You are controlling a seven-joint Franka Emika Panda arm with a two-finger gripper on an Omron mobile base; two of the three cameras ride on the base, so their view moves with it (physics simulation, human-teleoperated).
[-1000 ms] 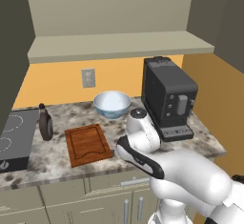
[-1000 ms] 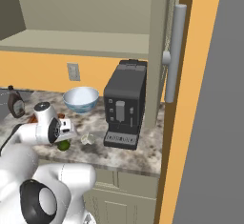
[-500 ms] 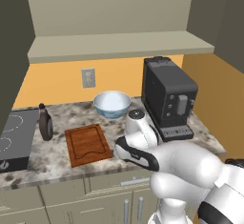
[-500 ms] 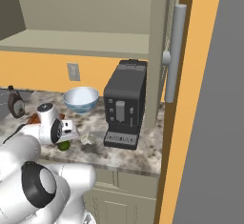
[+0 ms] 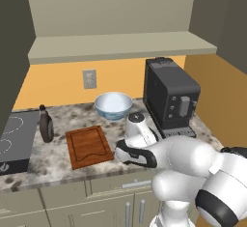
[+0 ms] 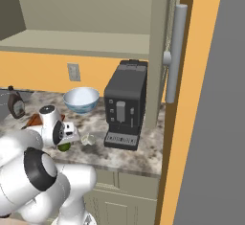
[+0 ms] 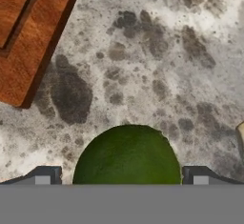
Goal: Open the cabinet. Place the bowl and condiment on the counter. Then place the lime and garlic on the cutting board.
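Left base view: bowl (image 5: pixel 113 105) and condiment (image 5: pixel 46 124) stand on the counter (image 5: pixel 43 161); cutting board (image 5: pixel 89 146) bare.

Right base view: lime (image 6: pixel 64 146) lies under the hand.

Hand view: gripper (image 7: pixel 121 178) wide, straddling the lime at 6 o'clock, board at 10 o'clock. Judged step: grasping the lime; next, descend and close.

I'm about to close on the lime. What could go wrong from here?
1. The lime is round and sits between the open gripper's tips on bare counter; an off-centre squeeze might roll it away.
2. The garlic lies close beside it and could get nudged.
3. The cutting board has a raised edge; carry the lime over it, not along the counter.
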